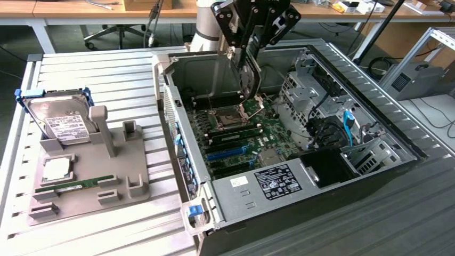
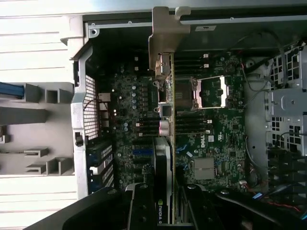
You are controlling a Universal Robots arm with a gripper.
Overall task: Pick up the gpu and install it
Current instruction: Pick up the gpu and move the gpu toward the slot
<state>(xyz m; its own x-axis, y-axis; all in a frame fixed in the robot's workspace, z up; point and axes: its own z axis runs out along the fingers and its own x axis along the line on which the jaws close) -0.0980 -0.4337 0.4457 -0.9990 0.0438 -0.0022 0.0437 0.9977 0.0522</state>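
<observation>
Misalignment is being flagged as the risk. The silver end bracket (image 2: 163,43) could be snagged on the case rear wall (image 1: 170,101), or the card edge jammed beside the blue slots (image 1: 226,154) if it is being carried tilted. The gpu (image 1: 248,80) is being clamped edge-on by the gripper (image 1: 250,42), hanging directly beneath its fingers, above the motherboard (image 1: 267,141), not yet seated.

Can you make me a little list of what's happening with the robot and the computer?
gripper: shut on gpu
gpu: hanging edge-down over the motherboard, not in a slot yet
case: open
holder: at the exterior view's left, with hard drive and memory stick
</observation>
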